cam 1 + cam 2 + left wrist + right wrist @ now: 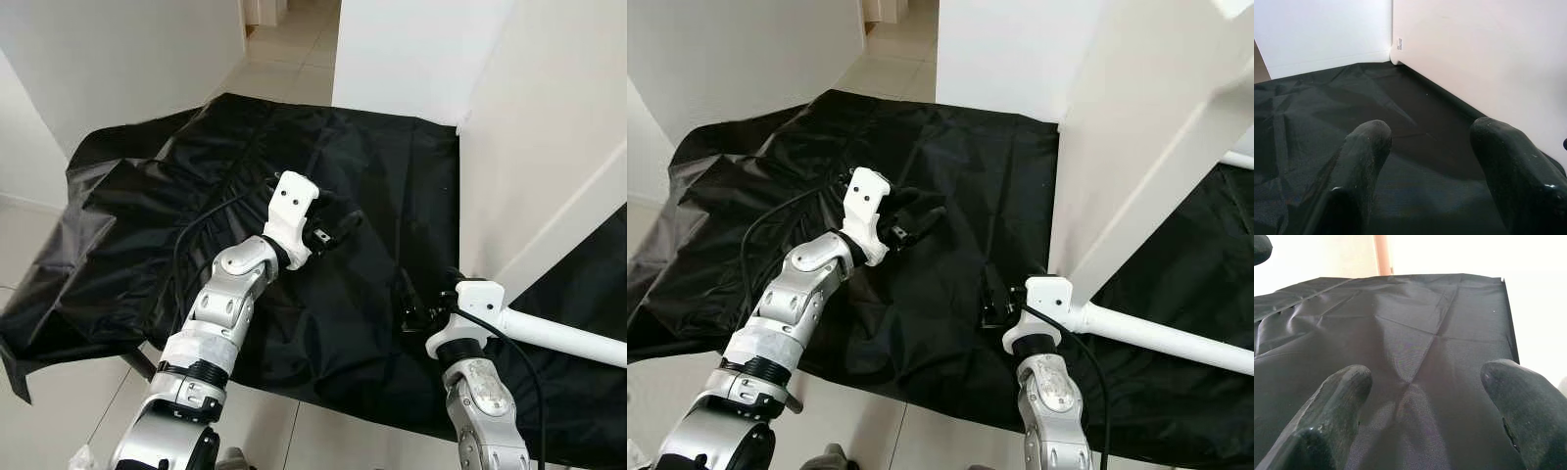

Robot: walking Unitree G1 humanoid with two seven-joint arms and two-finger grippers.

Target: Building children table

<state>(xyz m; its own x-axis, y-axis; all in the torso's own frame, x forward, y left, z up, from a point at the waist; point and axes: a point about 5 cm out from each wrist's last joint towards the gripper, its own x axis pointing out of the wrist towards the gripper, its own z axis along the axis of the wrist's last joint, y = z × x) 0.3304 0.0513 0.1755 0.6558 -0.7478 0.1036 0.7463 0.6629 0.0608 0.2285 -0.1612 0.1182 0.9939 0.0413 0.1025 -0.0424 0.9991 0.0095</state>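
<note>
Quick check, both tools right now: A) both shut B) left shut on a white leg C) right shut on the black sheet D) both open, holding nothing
D: in each wrist view the two black fingers stand apart with only the wrinkled black fabric sheet between them; the left tool and right tool hold nothing, and the white round table leg lies beside the right wrist, ungripped.

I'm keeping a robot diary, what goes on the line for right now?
left gripper: open, empty, over black cloth | right gripper: open, empty, beside white table leg | white panel: upright
</note>
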